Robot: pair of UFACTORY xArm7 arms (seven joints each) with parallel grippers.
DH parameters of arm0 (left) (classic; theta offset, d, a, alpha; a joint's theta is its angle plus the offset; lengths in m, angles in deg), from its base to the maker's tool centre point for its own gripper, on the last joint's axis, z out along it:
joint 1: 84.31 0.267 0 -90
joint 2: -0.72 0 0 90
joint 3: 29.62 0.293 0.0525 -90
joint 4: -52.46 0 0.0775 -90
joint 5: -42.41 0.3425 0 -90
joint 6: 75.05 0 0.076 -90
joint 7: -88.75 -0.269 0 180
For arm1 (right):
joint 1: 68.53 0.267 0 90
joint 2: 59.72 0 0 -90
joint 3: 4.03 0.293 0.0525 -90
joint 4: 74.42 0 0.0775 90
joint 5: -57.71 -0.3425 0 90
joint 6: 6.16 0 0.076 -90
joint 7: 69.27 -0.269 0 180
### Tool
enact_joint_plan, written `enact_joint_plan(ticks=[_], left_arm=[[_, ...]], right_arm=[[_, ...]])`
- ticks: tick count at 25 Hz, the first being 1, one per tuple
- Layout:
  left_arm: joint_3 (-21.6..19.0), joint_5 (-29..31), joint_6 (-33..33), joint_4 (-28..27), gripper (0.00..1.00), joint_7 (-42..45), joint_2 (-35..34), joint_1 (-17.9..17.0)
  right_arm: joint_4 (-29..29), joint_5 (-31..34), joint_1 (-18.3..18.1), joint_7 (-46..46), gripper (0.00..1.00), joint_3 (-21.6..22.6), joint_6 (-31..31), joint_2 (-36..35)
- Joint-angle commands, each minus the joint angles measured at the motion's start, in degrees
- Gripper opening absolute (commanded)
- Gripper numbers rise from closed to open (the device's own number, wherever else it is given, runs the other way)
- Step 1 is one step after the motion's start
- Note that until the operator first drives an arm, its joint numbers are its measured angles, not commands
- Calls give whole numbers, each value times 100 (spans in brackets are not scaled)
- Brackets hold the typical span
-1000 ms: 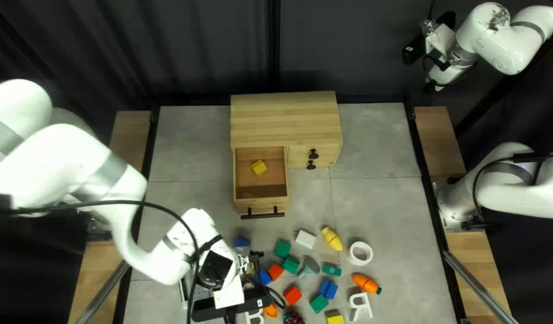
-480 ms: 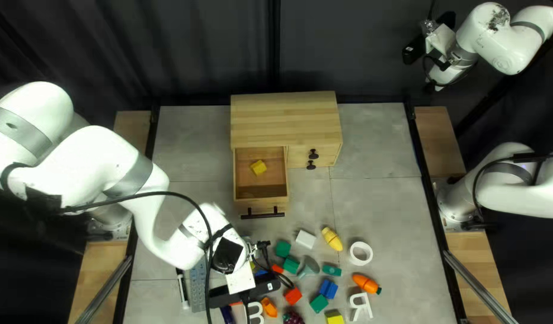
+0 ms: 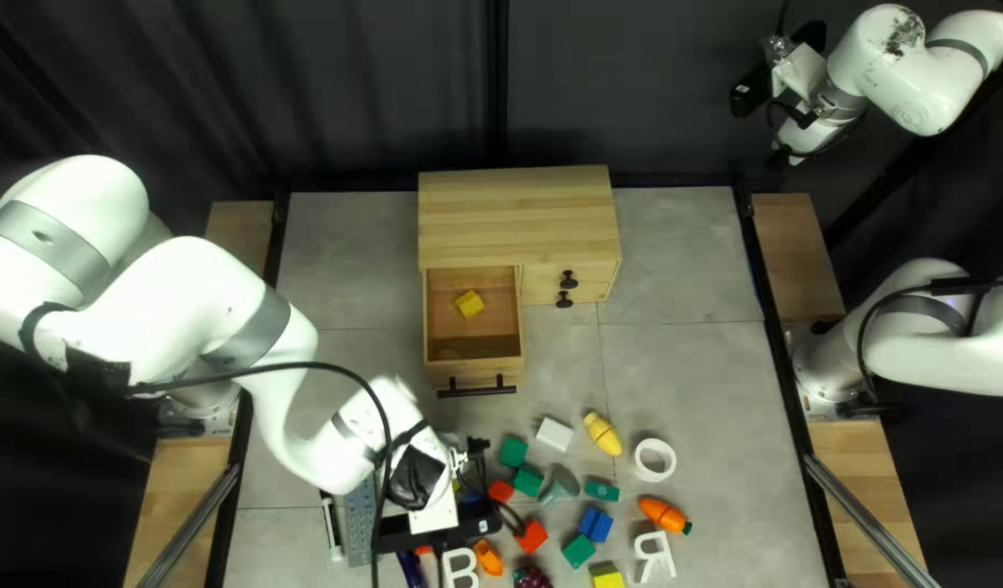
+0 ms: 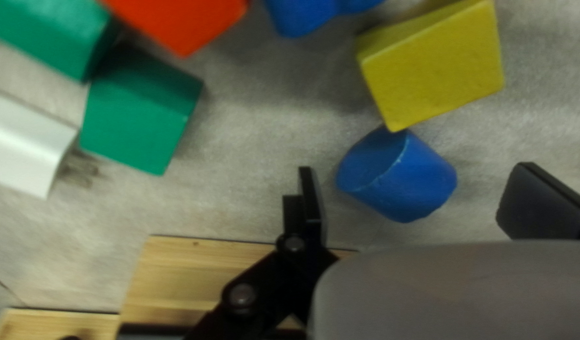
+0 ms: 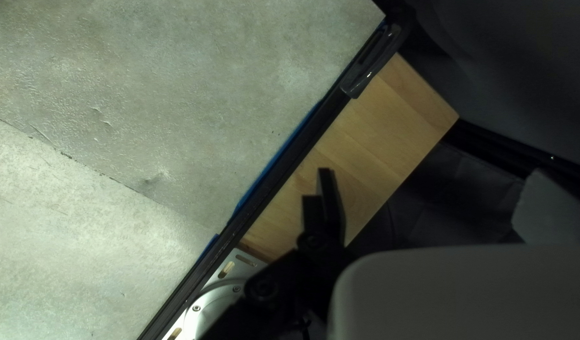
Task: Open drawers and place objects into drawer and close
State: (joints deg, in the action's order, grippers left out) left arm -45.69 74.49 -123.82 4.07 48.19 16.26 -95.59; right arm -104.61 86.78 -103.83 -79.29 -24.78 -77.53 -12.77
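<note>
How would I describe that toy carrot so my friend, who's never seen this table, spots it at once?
Find the wooden cabinet and go from its open drawer toward the near edge of the table. Right of centre in the top left view, the toy carrot lies between a white ring and a white letter R. Its orange body and green tip match neither.

The left arm [image 3: 240,305] reaches low, its gripper [image 3: 476,446] pointing downward with fingers [image 4: 311,198] wide apart. Raised high, the right arm [image 3: 899,71] holds its own gripper [image 3: 788,144] similarly spread.
</note>
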Motion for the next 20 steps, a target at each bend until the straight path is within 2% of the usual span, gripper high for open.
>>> enact_joint_plan(ticks=[1, 10, 11, 12, 13, 14, 20], left_arm=[[12, 313, -8, 109, 100, -230, -48, -29], [169, 1122, 250, 450, 100, 10, -133, -79], [178, 1179, 264, 476, 86, 43, -148, -85], [185, 1236, 278, 506, 60, 85, -171, -94], [190, 1290, 291, 532, 9, 127, -191, -104], [190, 1290, 291, 532, 0, 127, -191, -104], [125, 1352, 177, 558, 0, 149, -407, -188]], right_arm=[[0, 0, 0, 0, 100, 0, 0, 0], [0, 0, 0, 0, 100, 0, 0, 0], [0, 0, 0, 0, 100, 0, 0, 0], [0, 0, 0, 0, 100, 0, 0, 0], [0, 0, 0, 0, 100, 0, 0, 0], [0, 0, 0, 0, 100, 0, 0, 0], [0, 0, 0, 0, 100, 0, 0, 0]])
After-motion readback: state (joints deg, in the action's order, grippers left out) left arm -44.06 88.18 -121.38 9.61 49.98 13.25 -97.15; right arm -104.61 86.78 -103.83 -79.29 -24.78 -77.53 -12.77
